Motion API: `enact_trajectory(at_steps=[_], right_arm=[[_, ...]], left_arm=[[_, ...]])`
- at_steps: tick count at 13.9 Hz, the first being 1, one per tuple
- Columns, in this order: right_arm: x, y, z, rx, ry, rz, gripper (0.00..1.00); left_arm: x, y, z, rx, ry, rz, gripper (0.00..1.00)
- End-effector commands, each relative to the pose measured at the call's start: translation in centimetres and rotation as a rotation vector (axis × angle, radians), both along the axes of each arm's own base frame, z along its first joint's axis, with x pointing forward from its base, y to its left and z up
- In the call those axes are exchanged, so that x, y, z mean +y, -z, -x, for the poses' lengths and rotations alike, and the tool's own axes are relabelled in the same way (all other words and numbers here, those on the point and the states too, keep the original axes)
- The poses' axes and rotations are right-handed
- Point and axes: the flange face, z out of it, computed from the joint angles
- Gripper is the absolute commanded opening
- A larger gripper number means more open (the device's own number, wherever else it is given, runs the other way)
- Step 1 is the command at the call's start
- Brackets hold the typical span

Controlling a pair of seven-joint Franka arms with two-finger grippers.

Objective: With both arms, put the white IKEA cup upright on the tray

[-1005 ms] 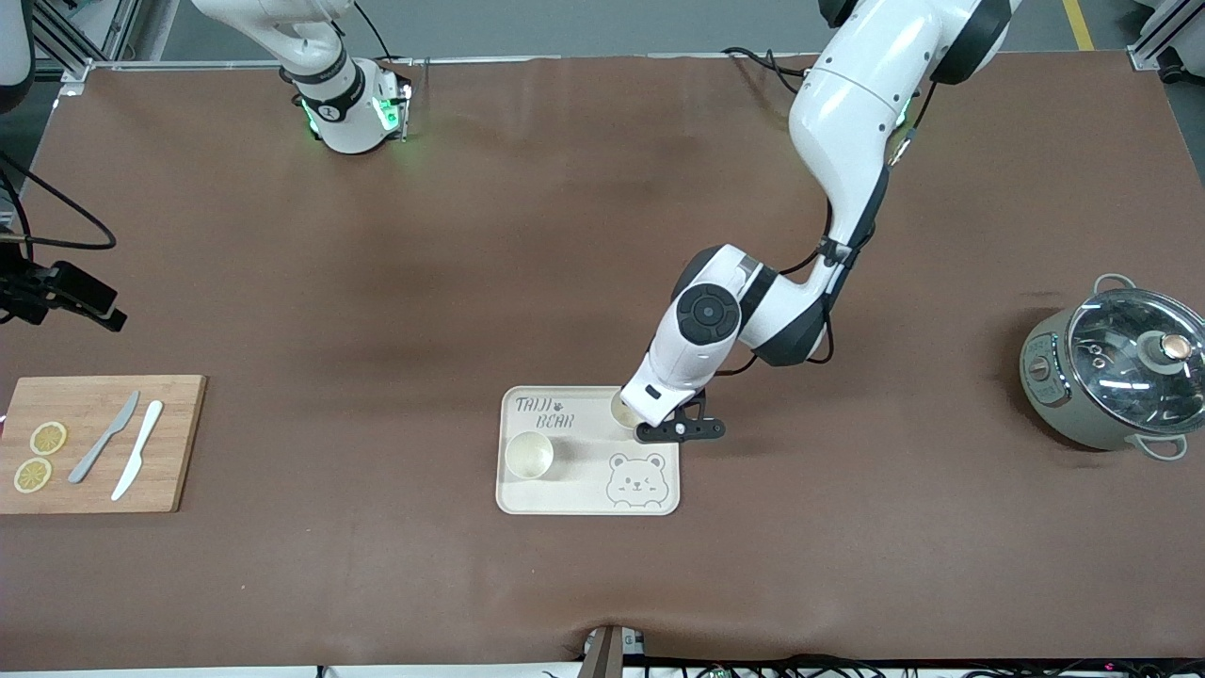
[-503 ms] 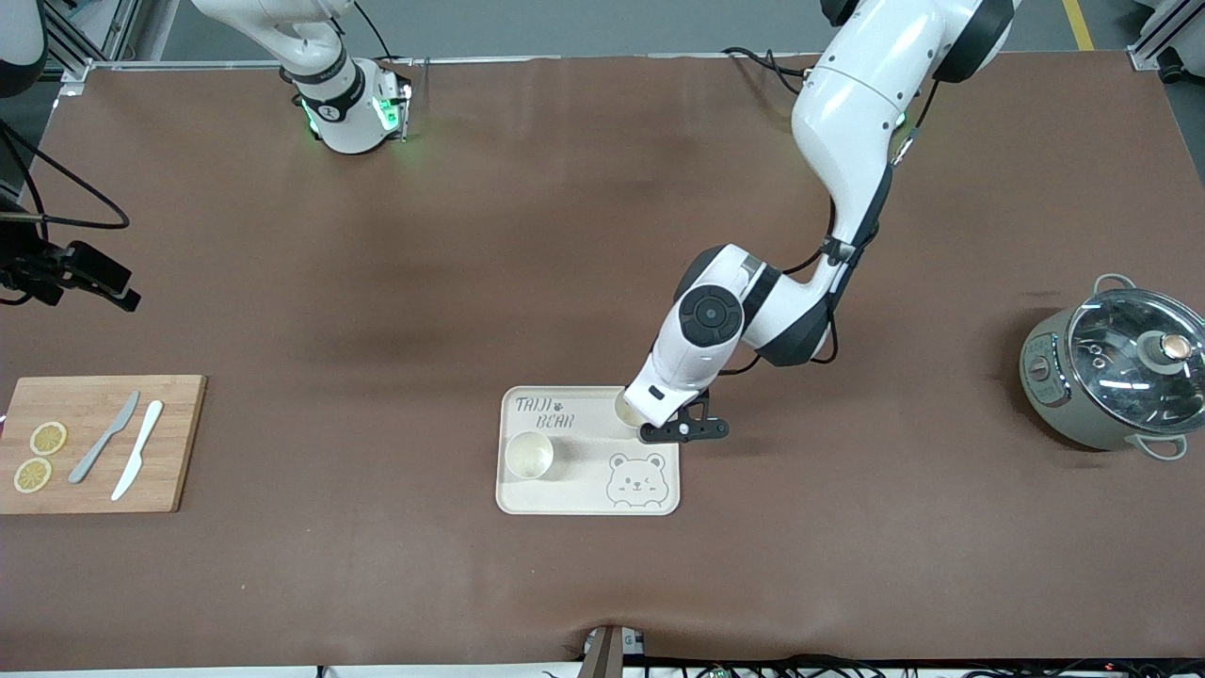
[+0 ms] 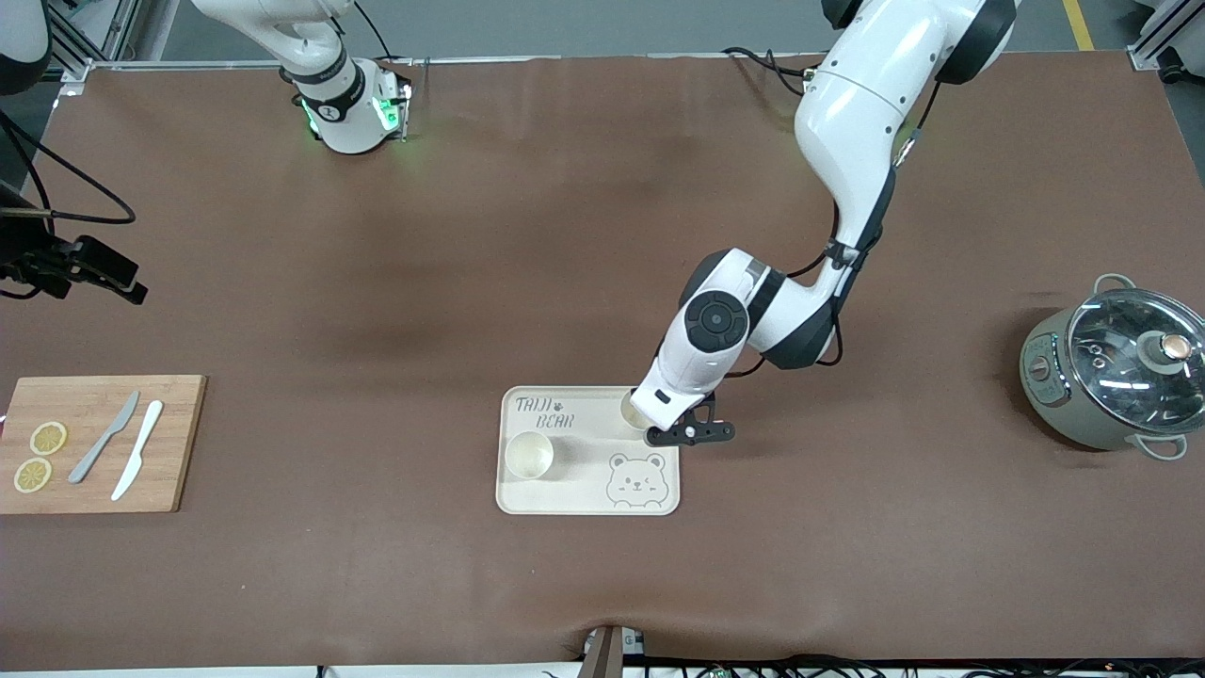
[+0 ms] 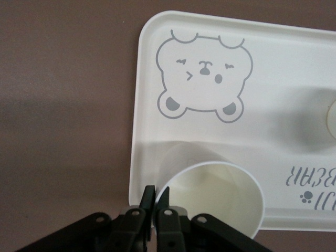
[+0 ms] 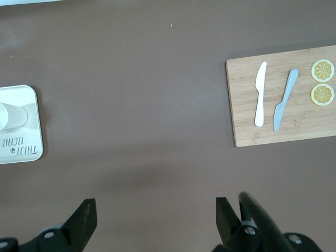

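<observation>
left pincer (image 4: 156,209): pinched shut on the rim of a cup (image 4: 210,202), at the tray (image 3: 588,504) corner toward the left arm's end
cup: upright, base looks to be on the tray
second cup (image 3: 528,455): upright on the tray, apart from the first
right pincer (image 5: 155,220): wide open, holding nothing, waiting high over bare surface (image 3: 377,584)
step: let go of the cup
how: open just enough to clear the rim, then lift straight up; any sideways drag tips it

Rectangular wooden cutting board (image 3: 94,443) at right arm's end: grey knife (image 3: 104,437), white knife (image 3: 137,449), two lemon slices (image 3: 40,456). Grey glass-lidded pot (image 3: 1111,372) at left arm's end.
</observation>
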Motion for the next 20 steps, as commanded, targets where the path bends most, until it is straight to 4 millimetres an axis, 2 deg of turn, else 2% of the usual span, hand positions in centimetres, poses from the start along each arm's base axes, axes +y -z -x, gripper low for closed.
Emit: enact_trajectory(at_steps=[1, 2, 3, 9, 11, 12, 13, 14, 15, 19, 20], right_arm=[[0.1, -0.3, 1.0, -0.004, 0.004, 0.007, 1.00], [0.2, -0.3, 1.0, -0.003, 0.003, 0.007, 1.00], [0.4, -0.3, 1.0, -0.004, -0.002, 0.009, 1.00], [0.3, -0.3, 1.0, -0.004, 0.010, 0.008, 1.00], [0.3, -0.3, 1.0, -0.004, 0.010, 0.008, 1.00], [0.3, -0.3, 1.0, -0.004, 0.010, 0.008, 1.00], [0.3, -0.4, 1.0, -0.005, 0.010, 0.008, 1.00], [0.3, -0.3, 1.0, -0.004, 0.010, 0.008, 1.00], [0.4, -0.4, 1.0, -0.005, 0.009, 0.008, 1.00], [0.4, -0.4, 1.0, -0.005, 0.009, 0.008, 1.00], [0.4, -0.4, 1.0, -0.005, 0.009, 0.008, 1.00]], left_arm=[[1.0, -0.2, -0.6, -0.007, 0.006, -0.011, 0.79], [1.0, -0.4, -0.7, -0.005, 0.001, -0.003, 0.92], [1.0, -0.5, -0.8, -0.006, -0.006, 0.001, 1.00], [1.4, -1.6, -0.9, -0.009, -0.029, -0.016, 1.00], [2.3, -4.1, -0.9, 0.010, -0.013, -0.065, 1.00], [4.7, -7.2, -2.3, -0.009, -0.047, -0.056, 1.00], [9.5, -10.6, -4.5, -0.013, -0.096, -0.019, 1.00], [12.8, -13.3, -5.7, -0.014, -0.065, 0.029, 1.00], [16.4, -14.6, -6.9, -0.022, -0.009, 0.047, 1.00], [32.0, -15.5, -10.2, -0.046, 0.151, 0.012, 1.00], [34.6, -15.4, -10.5, -0.051, 0.167, 0.005, 1.00]])
